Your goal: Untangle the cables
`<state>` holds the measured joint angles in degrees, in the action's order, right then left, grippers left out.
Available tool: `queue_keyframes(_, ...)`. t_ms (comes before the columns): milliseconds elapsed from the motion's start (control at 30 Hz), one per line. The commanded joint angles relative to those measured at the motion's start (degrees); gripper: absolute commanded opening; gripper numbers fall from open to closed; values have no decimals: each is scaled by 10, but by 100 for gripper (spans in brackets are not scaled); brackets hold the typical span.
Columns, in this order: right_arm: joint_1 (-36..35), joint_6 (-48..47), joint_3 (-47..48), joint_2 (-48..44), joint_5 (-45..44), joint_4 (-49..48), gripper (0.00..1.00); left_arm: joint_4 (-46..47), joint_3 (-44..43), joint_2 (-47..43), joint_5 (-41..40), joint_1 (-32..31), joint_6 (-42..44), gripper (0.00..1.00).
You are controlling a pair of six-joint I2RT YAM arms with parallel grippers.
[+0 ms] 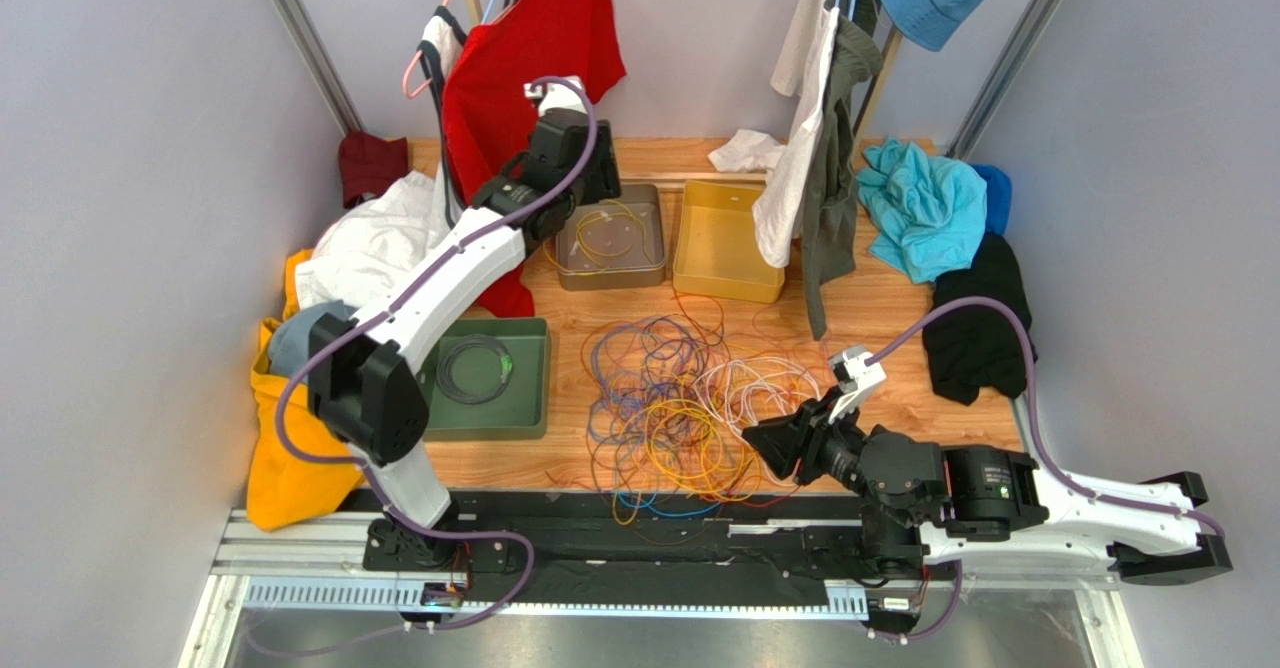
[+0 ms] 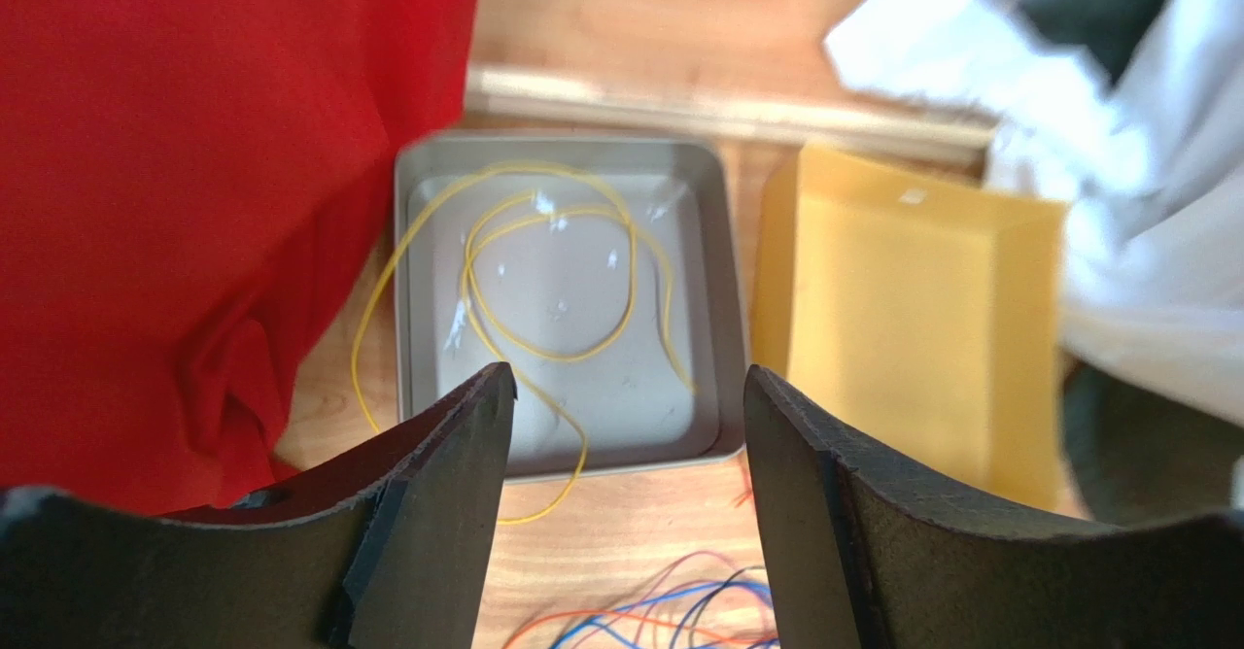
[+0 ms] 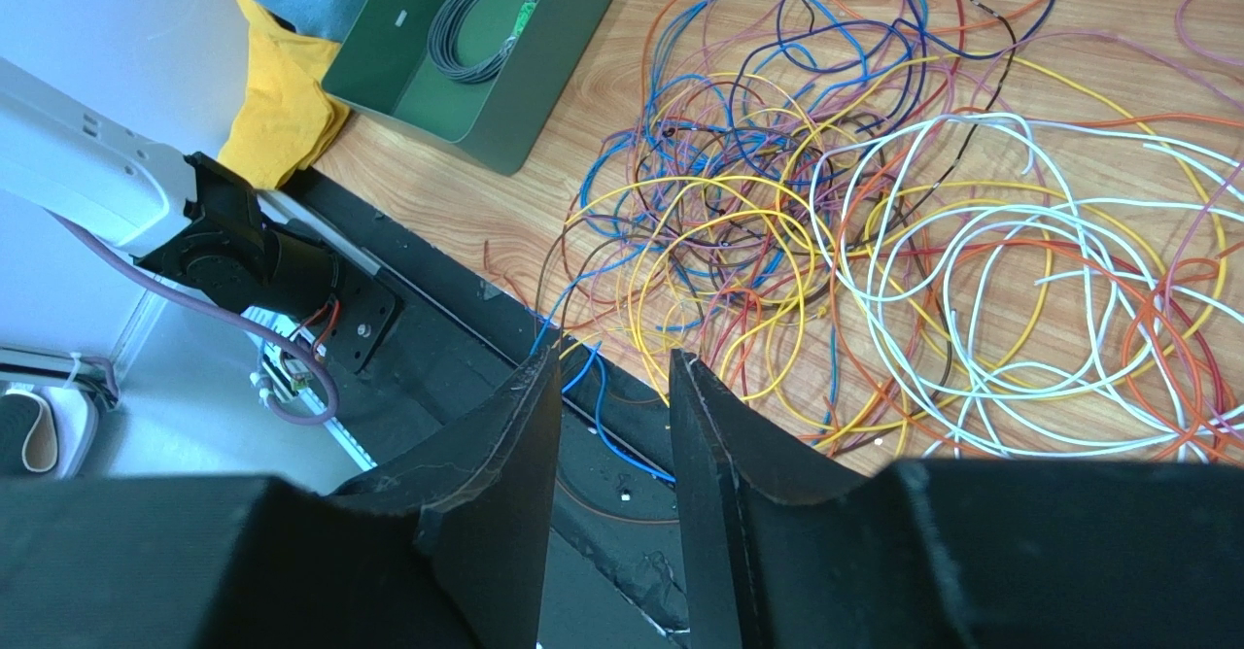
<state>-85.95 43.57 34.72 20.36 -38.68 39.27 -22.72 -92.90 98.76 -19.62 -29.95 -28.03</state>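
A tangle of thin cables [image 1: 684, 406] in yellow, orange, blue, purple, white and red lies on the wooden table near its front edge; it also shows in the right wrist view [image 3: 876, 212]. A single yellow cable [image 2: 540, 263] lies looped in the grey tray [image 2: 562, 299], with one loop hanging over its left and front rim. My left gripper [image 2: 628, 380] is open and empty above the front rim of the grey tray [image 1: 609, 275]. My right gripper [image 3: 613, 365] is open with a narrow gap and empty, just right of the tangle at the table's front edge [image 1: 766, 443].
An empty yellow tray [image 1: 729, 248] stands right of the grey one. A green tray [image 1: 481, 421] at the left holds a coiled grey cable [image 1: 476, 368]. Clothes hang at the back and lie along both sides. Some cable ends [image 1: 646, 511] hang over onto the black rail.
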Motion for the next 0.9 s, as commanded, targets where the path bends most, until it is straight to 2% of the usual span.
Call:
queue_keyframes(0, -1, 2, -8, 14, -6, -41, 37, 44, 45, -56, 7, -4, -5, 65)
queue_keyframes(167, -1, -2, -10, 45, -6, -60, 37, 27, 96, -96, -34, -64, -3, 64)
queue_keyframes(300, -1, -18, -15, 61, -23, -84, 37, 60, 192, -148, -9, -89, -42, 64)
queue_keyframes(433, 0, -24, 8, 96, -80, -81, 38, 108, 265, -193, 26, -102, -65, 72)
queue_keyframes(500, -1, 26, 27, 106, -84, -40, 39, 82, 257, -186, 29, -101, -59, 75)
queue_keyframes(700, -1, 70, 16, 96, -83, -28, 40, 50, 222, -171, 66, -108, -41, 74)
queue_keyframes(867, -1, 15, -1, 100, -91, -110, 40, 93, 240, -214, 78, -135, -10, 73)
